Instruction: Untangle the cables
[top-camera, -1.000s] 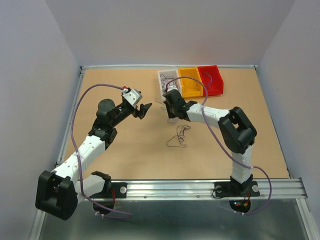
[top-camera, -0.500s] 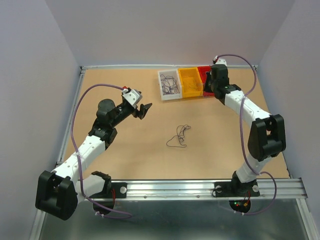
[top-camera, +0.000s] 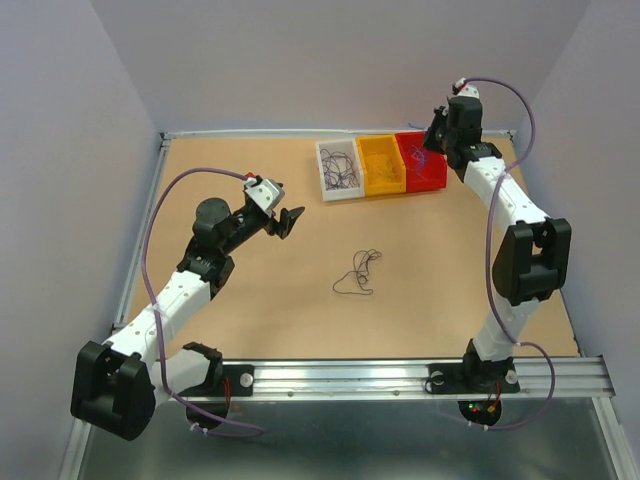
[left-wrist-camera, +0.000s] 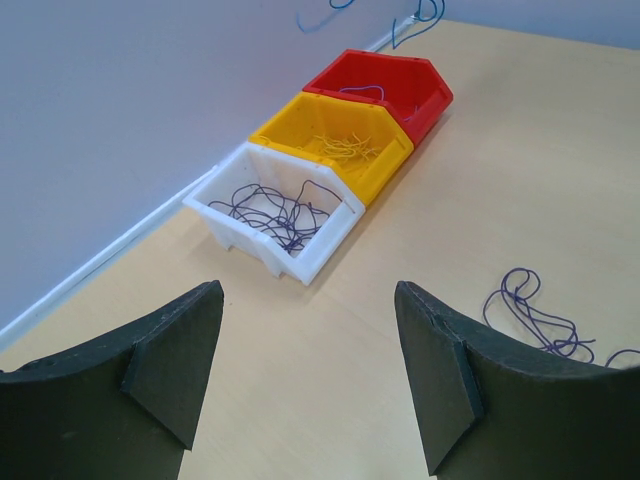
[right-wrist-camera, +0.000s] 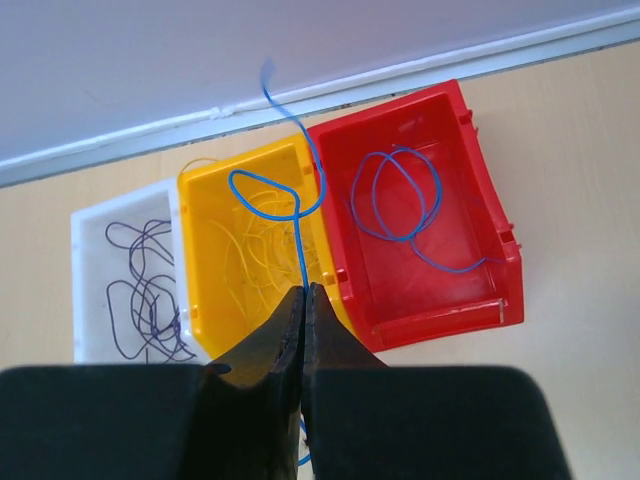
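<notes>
A loose clump of dark purple cables (top-camera: 357, 272) lies on the table's middle; it shows at the right of the left wrist view (left-wrist-camera: 530, 315). My right gripper (right-wrist-camera: 304, 292) is shut on a thin blue cable (right-wrist-camera: 300, 235), which curls up from the tips over the yellow and red bins. From above, that gripper (top-camera: 432, 142) hangs at the back right over the red bin (top-camera: 430, 180). My left gripper (top-camera: 290, 220) hovers open left of the clump, with nothing between its fingers (left-wrist-camera: 180, 350).
Three bins stand in a row at the back wall. The white bin (right-wrist-camera: 84, 300) holds purple wires, the yellow bin (right-wrist-camera: 192, 230) yellow wires, and the red bin (right-wrist-camera: 420, 295) one blue wire (right-wrist-camera: 400, 200). The wall is close behind them.
My right arm has swung from near the white bin to the back right over the red bin, carrying the blue cable. The left arm and the purple clump have not moved.
</notes>
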